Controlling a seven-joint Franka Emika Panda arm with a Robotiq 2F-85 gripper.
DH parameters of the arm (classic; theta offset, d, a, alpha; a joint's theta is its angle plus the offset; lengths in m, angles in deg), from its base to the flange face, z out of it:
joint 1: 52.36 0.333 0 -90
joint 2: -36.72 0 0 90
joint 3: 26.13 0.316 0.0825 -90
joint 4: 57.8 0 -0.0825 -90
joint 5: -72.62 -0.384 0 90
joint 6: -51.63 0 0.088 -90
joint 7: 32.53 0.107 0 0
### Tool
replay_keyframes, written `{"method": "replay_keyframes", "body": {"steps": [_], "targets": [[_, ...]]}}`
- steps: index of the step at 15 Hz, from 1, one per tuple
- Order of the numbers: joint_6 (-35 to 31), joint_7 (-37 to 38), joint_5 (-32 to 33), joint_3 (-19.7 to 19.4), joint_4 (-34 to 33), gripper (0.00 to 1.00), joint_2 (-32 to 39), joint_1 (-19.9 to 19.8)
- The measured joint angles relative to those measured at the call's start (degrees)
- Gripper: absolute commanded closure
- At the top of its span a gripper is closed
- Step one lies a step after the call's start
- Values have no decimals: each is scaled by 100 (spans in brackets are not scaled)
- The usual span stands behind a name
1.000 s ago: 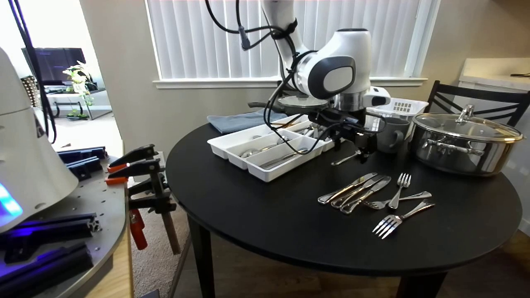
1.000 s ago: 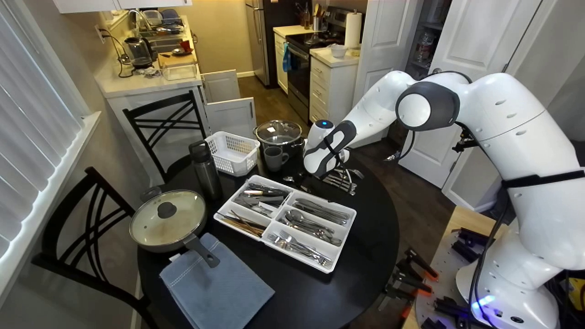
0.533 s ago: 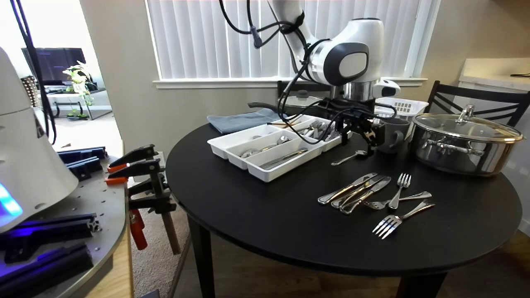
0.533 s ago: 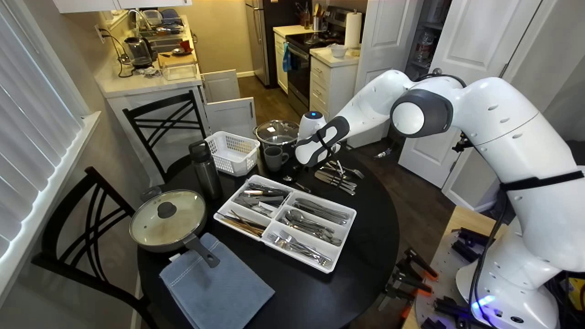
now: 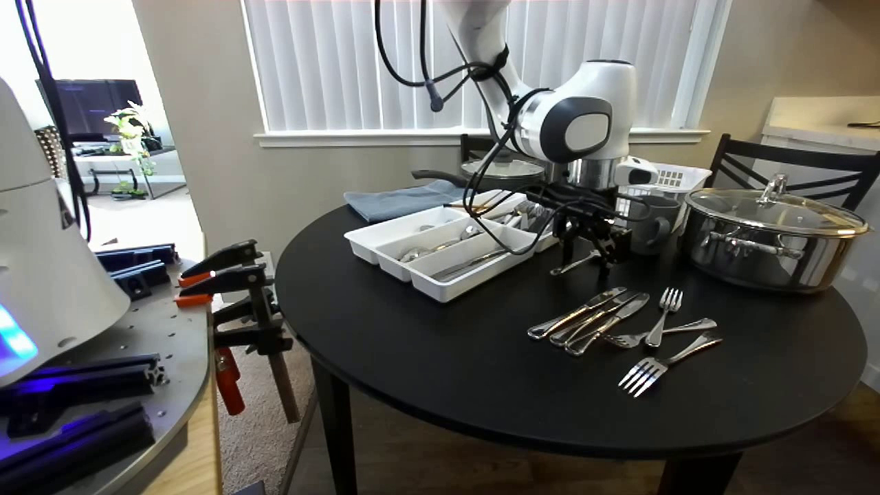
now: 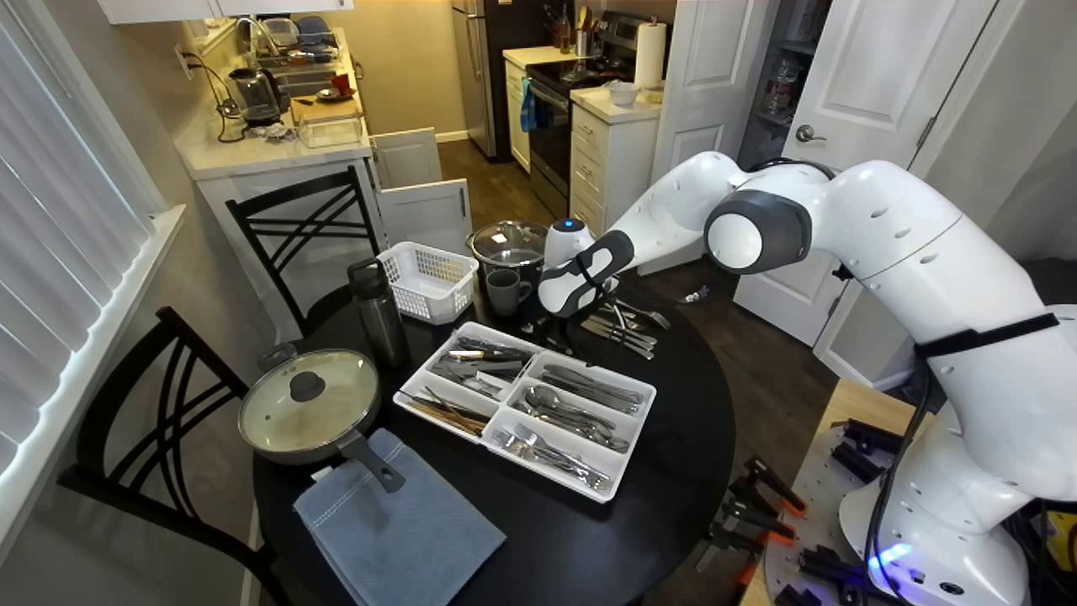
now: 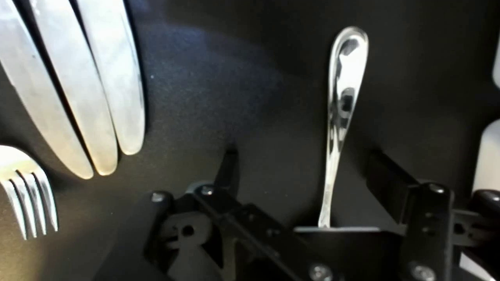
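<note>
My black pincer (image 7: 303, 160) parted, astride slender silver metal spoon (image 7: 347, 74) (partly hidden in wrist view), round black table (image 5: 426, 350) beneath, three silver metal knives (image 7: 80, 86) nearby.

- Gripper (image 7: 304, 156): pointing down.
- Fingers (image 7: 390, 187): spread well apart, a wide gap between them.
- Wrist (image 5: 584, 130): just above the gripper, in both exterior views.
- Forearm (image 6: 673, 210): slopes up from the wrist, away from the gripper.
- Elbow (image 6: 761, 231): bent, higher than the gripper.
- Base (image 6: 951, 513): well apart from the gripper, its light (image 6: 889, 555) glowing blue.
</note>
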Motion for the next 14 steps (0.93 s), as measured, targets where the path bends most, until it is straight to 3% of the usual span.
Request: {"method": "replay_keyframes", "body": {"steps": [8,14], "targets": [[287,110,0,-62,-337,96,66,47],[300,183,-4,-64,-370,99,80,47]]}}
